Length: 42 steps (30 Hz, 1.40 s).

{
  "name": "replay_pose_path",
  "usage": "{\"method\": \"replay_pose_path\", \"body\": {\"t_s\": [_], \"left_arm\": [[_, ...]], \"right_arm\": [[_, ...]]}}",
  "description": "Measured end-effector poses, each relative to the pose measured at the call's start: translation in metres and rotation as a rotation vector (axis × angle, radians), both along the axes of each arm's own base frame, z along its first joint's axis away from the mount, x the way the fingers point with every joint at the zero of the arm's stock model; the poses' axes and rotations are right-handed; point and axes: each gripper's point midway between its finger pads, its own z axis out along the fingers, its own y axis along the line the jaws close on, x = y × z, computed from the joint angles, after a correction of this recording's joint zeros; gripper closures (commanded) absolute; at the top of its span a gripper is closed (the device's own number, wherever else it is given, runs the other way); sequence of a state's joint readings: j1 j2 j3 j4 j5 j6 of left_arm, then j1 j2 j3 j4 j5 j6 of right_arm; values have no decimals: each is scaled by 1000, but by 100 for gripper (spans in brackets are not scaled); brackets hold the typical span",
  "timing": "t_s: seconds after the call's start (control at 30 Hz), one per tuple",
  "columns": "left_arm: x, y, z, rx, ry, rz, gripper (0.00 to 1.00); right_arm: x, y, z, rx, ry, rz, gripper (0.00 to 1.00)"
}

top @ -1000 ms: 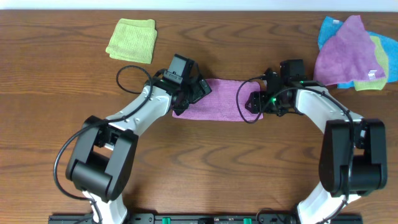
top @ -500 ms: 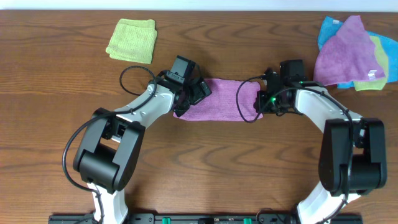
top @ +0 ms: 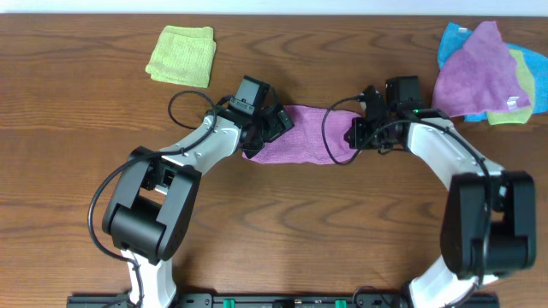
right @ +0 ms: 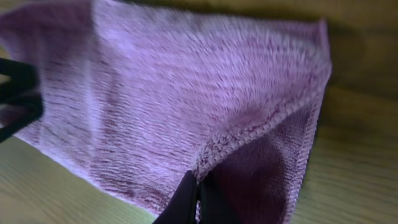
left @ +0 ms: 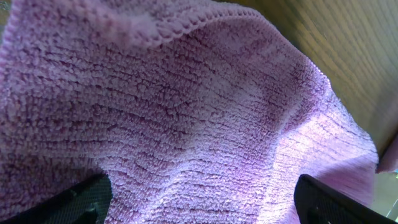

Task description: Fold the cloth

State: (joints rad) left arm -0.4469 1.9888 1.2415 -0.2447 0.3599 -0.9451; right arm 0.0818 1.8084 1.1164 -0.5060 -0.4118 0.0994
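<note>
The right claw (right: 199,190) is pressed together, pinching the hem of the cloth (top: 306,145); the left claw (top: 271,128) stands spread over its left end. Both arms arch in from the near edge, forearms angled inward, with the cloth between them at the middle of the desk (top: 300,222).

From overhead the light is bright and even; the cloth (top: 300,147) lies sharp, with thin soft shadows on the table (top: 342,231) just beside it. In the left wrist view the cloth's top hem is blurred and its lower right glows pale — the right wrist view is softer throughout, with deep shadow under the cloth's right corner.
</note>
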Motion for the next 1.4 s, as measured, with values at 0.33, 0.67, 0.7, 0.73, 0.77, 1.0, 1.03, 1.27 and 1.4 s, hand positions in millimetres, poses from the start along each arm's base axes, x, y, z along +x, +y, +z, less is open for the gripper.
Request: {"method": "replay_pose_path", "body": {"t_s": [0.33, 0.67, 0.7, 0.73, 0.77, 1.0, 1.03, 1.27, 1.4], "left_arm": [[0, 0, 0, 0, 0, 0, 5], [0, -1, 0, -6, 2, -3, 5], [0, -1, 0, -6, 2, -3, 5], [0, -1, 0, -6, 2, -3, 5], [0, -1, 0, -6, 2, -3, 5], [0, -1, 0, -7, 2, -4, 5], [0, -1, 0, -7, 2, -4, 5], [0, -1, 0, -7, 2, -4, 5], [-1, -2, 0, -9, 3, -5, 5]], "right_arm": [[0, -21, 2, -129, -3, -36, 42], [-1, -26, -5, -156, 6, -45, 23], [-1, -25, -8, -153, 14, -44, 24], [-2, -25, -11, -150, 24, -45, 25], [-3, -24, -16, -145, 37, -46, 26], [0, -22, -27, -131, 46, -52, 30], [1, -21, -27, -129, 45, -55, 31], [2, -21, -39, -121, 70, -67, 33], [3, -21, -39, -119, 69, -69, 36]]}}
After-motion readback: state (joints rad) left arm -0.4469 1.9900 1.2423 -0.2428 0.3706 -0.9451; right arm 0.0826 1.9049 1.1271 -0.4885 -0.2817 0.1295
